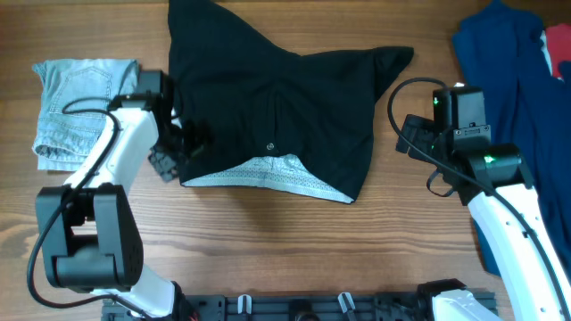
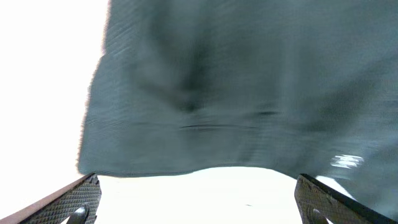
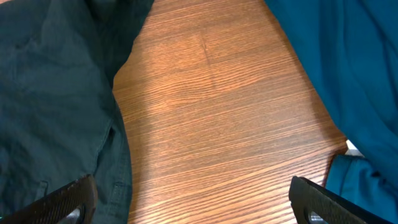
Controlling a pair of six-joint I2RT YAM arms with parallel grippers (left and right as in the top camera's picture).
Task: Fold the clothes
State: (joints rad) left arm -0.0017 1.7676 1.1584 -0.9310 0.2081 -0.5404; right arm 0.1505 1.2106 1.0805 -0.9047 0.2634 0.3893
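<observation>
The black garment (image 1: pixel 277 107) lies crumpled on the table's middle, its pale inner hem showing along the front edge. My left gripper (image 1: pixel 178 147) is open at the garment's left front corner; in the left wrist view the dark fabric (image 2: pixel 236 87) hangs just ahead of the open jaws (image 2: pixel 196 202), nothing between them. My right gripper (image 1: pixel 412 135) is open and empty above bare wood to the right of the garment's right sleeve. The right wrist view shows the garment's edge (image 3: pixel 56 99) at the left, by the left finger, and the open jaws (image 3: pixel 193 202) over wood.
A folded light-blue denim piece (image 1: pixel 76 98) lies at the far left. A royal-blue cloth (image 1: pixel 513 71) lies at the right, also in the right wrist view (image 3: pixel 342 68). A wood strip (image 3: pixel 211 112) separates it from the garment.
</observation>
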